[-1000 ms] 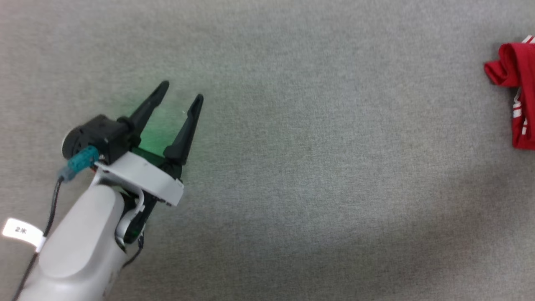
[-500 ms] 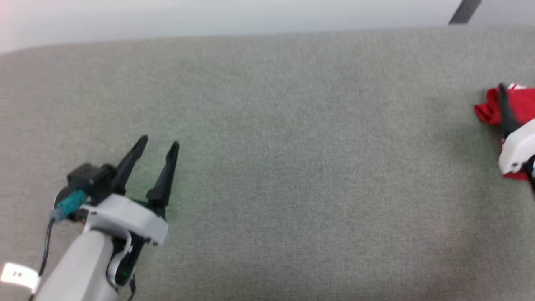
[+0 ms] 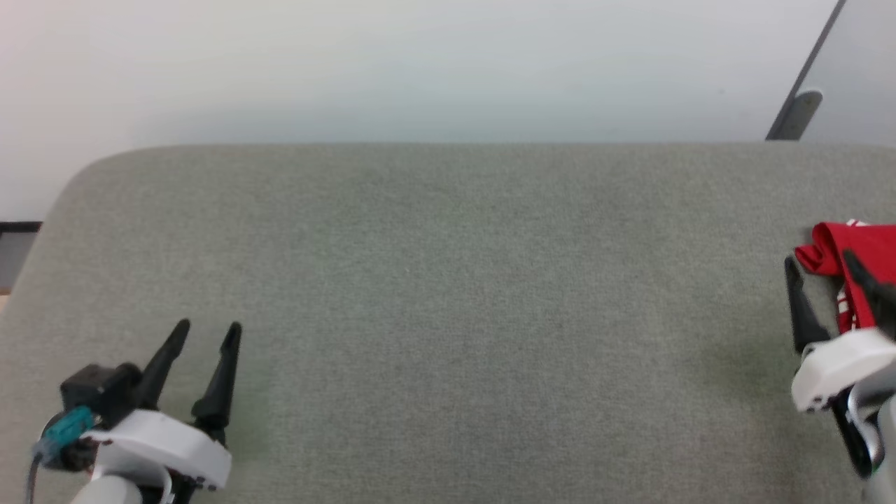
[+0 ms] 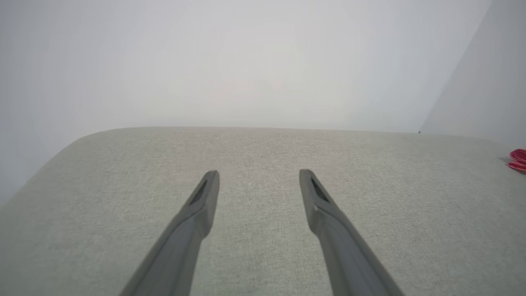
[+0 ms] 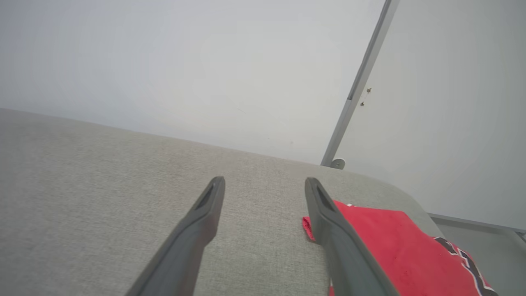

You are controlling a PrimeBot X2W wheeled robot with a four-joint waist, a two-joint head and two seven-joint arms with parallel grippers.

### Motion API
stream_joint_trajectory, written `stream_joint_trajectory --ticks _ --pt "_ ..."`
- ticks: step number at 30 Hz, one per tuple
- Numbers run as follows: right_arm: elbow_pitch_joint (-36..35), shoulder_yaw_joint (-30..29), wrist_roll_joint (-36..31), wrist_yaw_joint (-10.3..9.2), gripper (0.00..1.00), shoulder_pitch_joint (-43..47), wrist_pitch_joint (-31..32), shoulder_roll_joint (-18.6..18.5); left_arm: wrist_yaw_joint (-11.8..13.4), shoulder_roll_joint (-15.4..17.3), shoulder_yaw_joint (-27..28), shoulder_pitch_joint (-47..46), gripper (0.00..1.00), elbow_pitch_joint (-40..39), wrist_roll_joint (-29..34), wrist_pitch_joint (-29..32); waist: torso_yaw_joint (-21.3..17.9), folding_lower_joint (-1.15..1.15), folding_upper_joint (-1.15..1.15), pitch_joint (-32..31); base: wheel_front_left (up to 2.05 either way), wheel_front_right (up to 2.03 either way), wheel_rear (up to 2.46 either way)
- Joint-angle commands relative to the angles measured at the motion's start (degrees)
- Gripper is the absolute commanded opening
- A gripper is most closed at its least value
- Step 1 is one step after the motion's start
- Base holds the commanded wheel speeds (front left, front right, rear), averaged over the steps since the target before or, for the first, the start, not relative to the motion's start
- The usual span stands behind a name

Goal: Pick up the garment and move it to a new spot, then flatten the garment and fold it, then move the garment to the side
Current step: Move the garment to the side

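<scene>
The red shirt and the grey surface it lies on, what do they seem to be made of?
Red shirt: probably a soft knit fabric, matte. It bunches into loose folds and carries black, white-edged lettering.
Grey surface: likely woven upholstery cloth, matte. A fine speckled weave shows, and its far edge is rounded as if padded.

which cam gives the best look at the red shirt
The right wrist view: the garment lies close, its red cloth and black lettering showing. The head view catches a bunched red corner at its right border, partly behind the right gripper. The left wrist view has a far red sliver.
</scene>
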Motion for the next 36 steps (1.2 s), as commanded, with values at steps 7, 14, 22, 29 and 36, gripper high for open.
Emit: stream_joint_trajectory --ticks 7,14,22,29,36 --pt "-7.7 -3.8 -1.7 -0.12 1.00 9.7 -0.2 3.7 0.1 -0.4 4.4 6.9 1.00 -3.1 1.2 0.0 1.8 0.00 0.00 -4.0 0.00 0.00 0.00" --pt "-14.7 -6.5 -3.2 -0.12 1.00 16.6 -0.2 7.2 0.1 -1.5 7.9 11.1 1.00 -5.4 2.3 0.0 1.7 0.00 0.00 -4.9 0.00 0.00 0.00" --pt "-19.5 -8.3 -4.6 -0.12 1.00 22.7 -0.2 10.8 0.1 -2.6 9.8 13.2 1.00 -6.6 3.1 0.0 1.5 0.00 0.00 -5.2 0.00 0.00 0.00" --pt "-21.3 -8.8 -5.2 -0.12 1.00 25.1 -0.2 12.4 0.1 -3.0 10.5 13.8 1.00 -6.8 3.3 0.0 1.2 0.00 0.00 -5.2 0.00 0.00 0.00" --pt "-22.5 -9.3 -5.5 -0.12 1.00 26.2 -0.2 13.3 0.1 -3.6 11.0 14.1 1.00 -7.4 3.6 0.0 0.8 0.00 0.00 -5.2 0.00 0.00 0.00"
